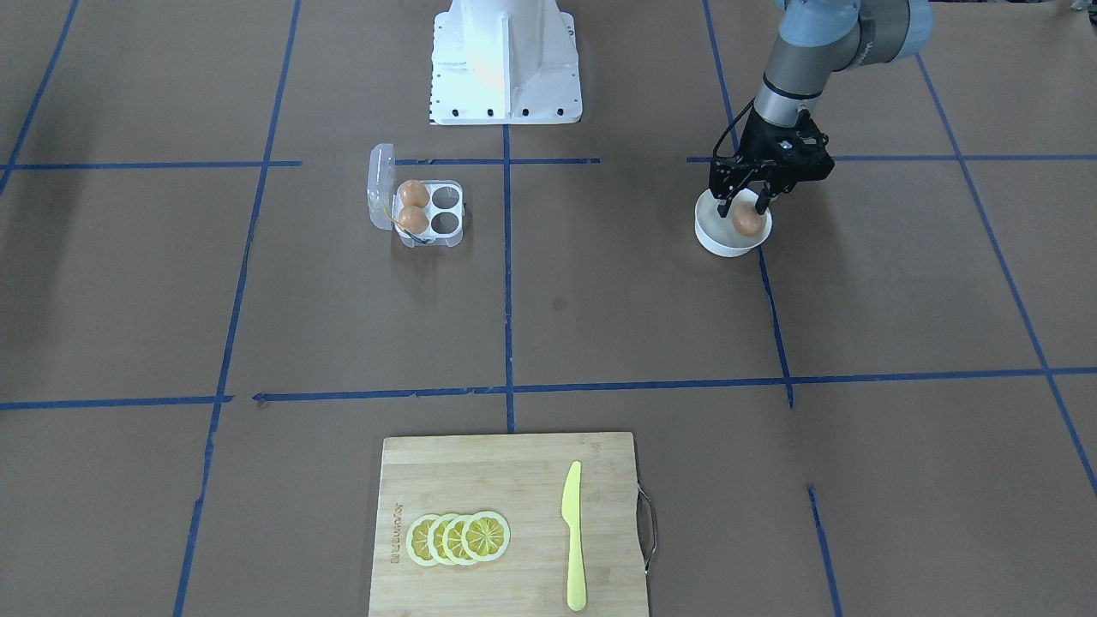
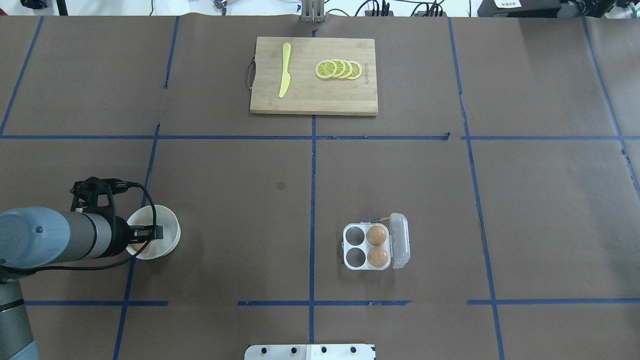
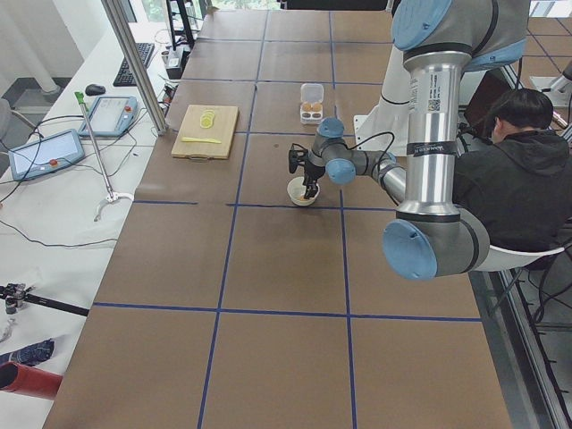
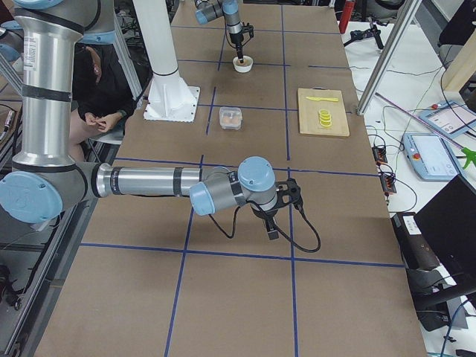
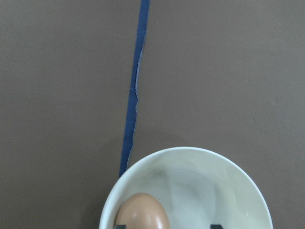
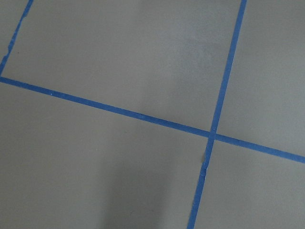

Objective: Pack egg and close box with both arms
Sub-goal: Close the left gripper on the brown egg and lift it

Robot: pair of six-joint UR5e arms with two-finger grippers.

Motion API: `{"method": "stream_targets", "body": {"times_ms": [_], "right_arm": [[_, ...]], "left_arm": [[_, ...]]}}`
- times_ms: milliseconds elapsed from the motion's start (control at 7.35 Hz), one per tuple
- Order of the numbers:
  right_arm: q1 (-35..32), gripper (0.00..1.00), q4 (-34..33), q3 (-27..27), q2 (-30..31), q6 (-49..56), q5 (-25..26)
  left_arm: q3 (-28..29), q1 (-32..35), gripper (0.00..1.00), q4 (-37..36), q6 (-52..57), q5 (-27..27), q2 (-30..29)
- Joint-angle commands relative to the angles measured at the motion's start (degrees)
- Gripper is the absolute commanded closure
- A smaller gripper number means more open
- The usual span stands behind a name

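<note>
Brown table | my left gripper wide in white bowl, straddling egg | box well apart from bowl, lid open | my right gripper: empty, above bare table, open or closed cannot tell

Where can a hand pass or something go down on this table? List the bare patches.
Bare: the wide stretch between the bowl and the box, and the band between the box and the cutting board. Crowded: the bowl, where the left pincer reaches in around the egg.
</note>
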State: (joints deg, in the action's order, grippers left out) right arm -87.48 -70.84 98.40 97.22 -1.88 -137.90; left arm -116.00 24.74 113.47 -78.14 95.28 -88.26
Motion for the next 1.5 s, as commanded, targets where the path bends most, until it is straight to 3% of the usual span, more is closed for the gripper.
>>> {"method": "stream_targets", "body": {"times_ms": [0, 816, 952, 1088, 1361], "right_arm": [[-0.1, 0.00, 0.0, -0.1, 0.1, 0.0, 0.0], [0.0, 0.00, 0.0, -0.1, 0.0, 0.0, 0.0], [0.0, 0.00, 0.0, -0.1, 0.0, 0.0, 0.0], [-0.1, 0.00, 0.0, 0.0, 0.0, 0.0, -0.1], [-0.1, 0.00, 0.0, -0.1, 0.0, -0.1, 0.0]], "left_arm": [[0.7, -0.3, 0.33, 0.0, 0.1, 0.0, -0.2], [4.1, -0.2, 0.34, -0.1, 0.7, 0.0, -3.8], [3.8, 0.0, 0.82, -0.1, 0.7, 0.0, -3.8], [3.7, 0.2, 1.00, 0.0, 2.4, 0.0, -3.8], [1.7, 2.9, 1.00, 0.0, 11.0, 0.0, -3.6]]}}
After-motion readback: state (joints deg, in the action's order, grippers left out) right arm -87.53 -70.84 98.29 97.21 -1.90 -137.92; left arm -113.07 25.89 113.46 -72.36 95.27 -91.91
